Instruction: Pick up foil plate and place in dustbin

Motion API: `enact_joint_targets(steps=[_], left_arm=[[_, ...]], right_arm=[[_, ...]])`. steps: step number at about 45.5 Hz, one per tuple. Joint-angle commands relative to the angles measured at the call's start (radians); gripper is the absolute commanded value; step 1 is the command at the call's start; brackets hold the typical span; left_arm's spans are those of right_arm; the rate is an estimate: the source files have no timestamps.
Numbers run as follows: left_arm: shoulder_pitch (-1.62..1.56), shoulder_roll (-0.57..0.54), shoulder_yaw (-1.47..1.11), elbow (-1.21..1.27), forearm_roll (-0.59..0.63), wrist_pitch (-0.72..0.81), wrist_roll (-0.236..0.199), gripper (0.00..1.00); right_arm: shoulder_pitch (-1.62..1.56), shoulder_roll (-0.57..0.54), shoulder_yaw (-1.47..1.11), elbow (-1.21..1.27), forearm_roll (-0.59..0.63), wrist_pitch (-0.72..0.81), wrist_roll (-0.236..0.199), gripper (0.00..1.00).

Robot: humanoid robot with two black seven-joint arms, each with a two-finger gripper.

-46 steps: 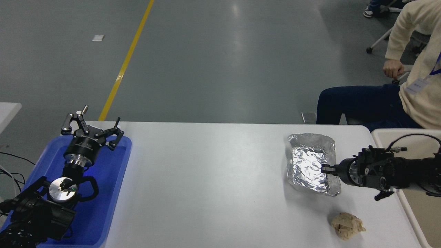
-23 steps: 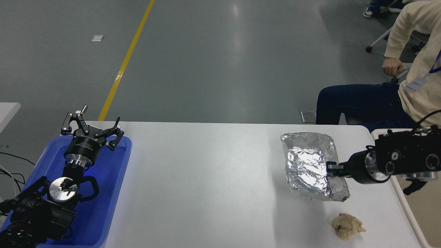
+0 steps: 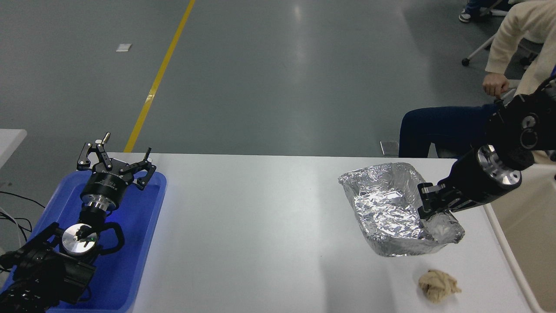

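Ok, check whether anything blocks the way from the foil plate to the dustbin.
Nothing visible does. The right gripper holds the foil plate by its right rim, and the dustbin sits just right of it past the table edge.

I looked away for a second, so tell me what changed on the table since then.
The right gripper, shut on the foil plate's right rim, has lifted it off the table and tilted it, the arm rising toward the dustbin. The paper wad, blue tray and parked left gripper stayed put.
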Motion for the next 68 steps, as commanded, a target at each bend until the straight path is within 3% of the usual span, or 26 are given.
enact_joint_targets(steps=[1, 11, 35, 50, 59, 68], left_arm=[[0.000, 0.000, 0.000, 0.000, 0.000, 0.000, 0.000, 1.00], [0.000, -0.001, 0.000, 0.000, 0.000, 0.000, 0.001, 1.00], [0.000, 0.000, 0.000, 0.000, 0.000, 0.000, 0.000, 1.00], [0.000, -0.001, 0.000, 0.000, 0.000, 0.000, 0.000, 1.00], [0.000, 0.000, 0.002, 0.000, 0.000, 0.000, 0.000, 1.00], [0.000, 0.000, 0.000, 0.000, -0.002, 0.002, 0.000, 1.00]], right_arm=[[0.203, -0.016, -0.055, 0.007, 0.003, 0.081, 0.003, 0.00], [0.372, -0.042, -0.135, 0.007, 0.049, 0.081, 0.004, 0.00], [0.347, -0.045, -0.262, -0.008, 0.049, 0.081, 0.003, 0.00], [0.310, -0.218, -0.523, -0.071, 0.026, 0.073, -0.004, 0.00], [0.131, -0.361, -0.555, -0.227, 0.027, -0.016, -0.005, 0.00], [-0.185, -0.413, -0.495, -0.413, 0.047, -0.205, -0.004, 0.00]])
